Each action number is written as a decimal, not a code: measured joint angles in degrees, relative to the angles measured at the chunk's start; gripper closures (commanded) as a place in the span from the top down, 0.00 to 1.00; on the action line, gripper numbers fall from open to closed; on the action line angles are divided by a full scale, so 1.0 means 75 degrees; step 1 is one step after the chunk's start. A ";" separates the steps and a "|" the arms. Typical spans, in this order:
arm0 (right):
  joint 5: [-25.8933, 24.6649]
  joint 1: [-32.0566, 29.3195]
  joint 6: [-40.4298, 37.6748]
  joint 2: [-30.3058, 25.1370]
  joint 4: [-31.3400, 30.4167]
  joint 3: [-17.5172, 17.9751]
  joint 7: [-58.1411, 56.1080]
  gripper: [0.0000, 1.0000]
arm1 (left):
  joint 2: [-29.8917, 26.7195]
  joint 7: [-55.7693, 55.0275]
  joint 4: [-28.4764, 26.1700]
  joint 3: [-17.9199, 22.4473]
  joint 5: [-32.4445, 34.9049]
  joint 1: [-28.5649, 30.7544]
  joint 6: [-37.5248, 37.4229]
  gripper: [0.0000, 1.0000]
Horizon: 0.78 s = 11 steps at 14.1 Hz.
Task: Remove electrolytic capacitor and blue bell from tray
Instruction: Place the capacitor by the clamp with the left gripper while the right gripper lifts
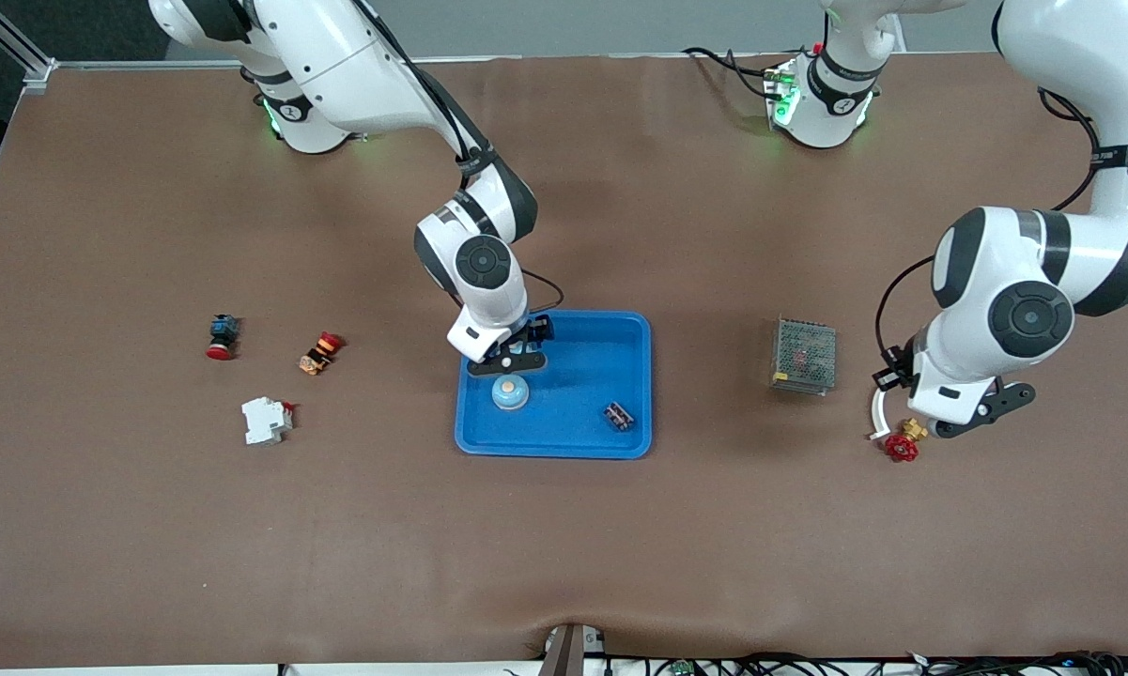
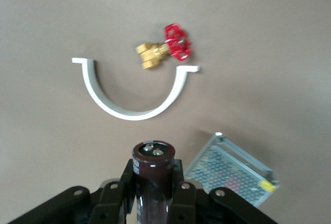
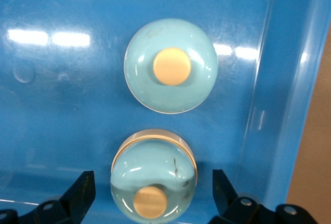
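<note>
- The capacitor (image 2: 153, 175), a dark brown cylinder with silver terminals on its top, is clamped upright between the fingers of the left gripper (image 2: 154, 195), which hangs over the table at the left arm's end.
- Under that gripper lie a white curved bracket (image 2: 133, 97) and a brass valve with a red handwheel (image 1: 903, 444); the valve sits at the bracket's open mouth, close to one of its tips.
- A metal mesh box (image 1: 804, 355) rests between the valve and the blue tray (image 1: 634, 329), apart from both.
- One bell (image 1: 509, 391), pale blue with a tan button, stands in the tray near the wall toward the right arm's end; a second bell like it stands beside it.
- The right gripper (image 1: 510, 361) sits low over the tray at the second bell, fingers (image 3: 80, 195) spread wide and holding nothing.
- A small dark component (image 1: 618, 416) lies in the tray corner nearest the front camera, leaving bare tray floor around it.
- Toward the right arm's end lie a red-capped button (image 1: 222, 336), an orange-and-red switch (image 1: 320, 352) and a white breaker (image 1: 265, 420), with open brown table around them.
- No writing on any item can be read.
</note>
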 measured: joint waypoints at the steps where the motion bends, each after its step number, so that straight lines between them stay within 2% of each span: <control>1: 0.0000 0.0000 0.0019 0.0016 0.0000 -0.0001 0.0000 1.00 | 0.0000 0.0093 -0.0163 0.0001 0.0012 0.0127 0.0009 0.00; 8: 0.0000 0.0005 0.0183 0.0052 0.0000 -0.0002 0.0000 1.00 | -0.0006 0.0133 -0.1468 -0.0004 0.0459 0.0603 0.0151 0.00; 11: 0.0000 0.0005 0.0195 0.0054 0.0000 -0.0004 0.0000 0.83 | -0.0006 0.0134 -0.1978 -0.0005 0.0532 0.0870 0.0674 0.00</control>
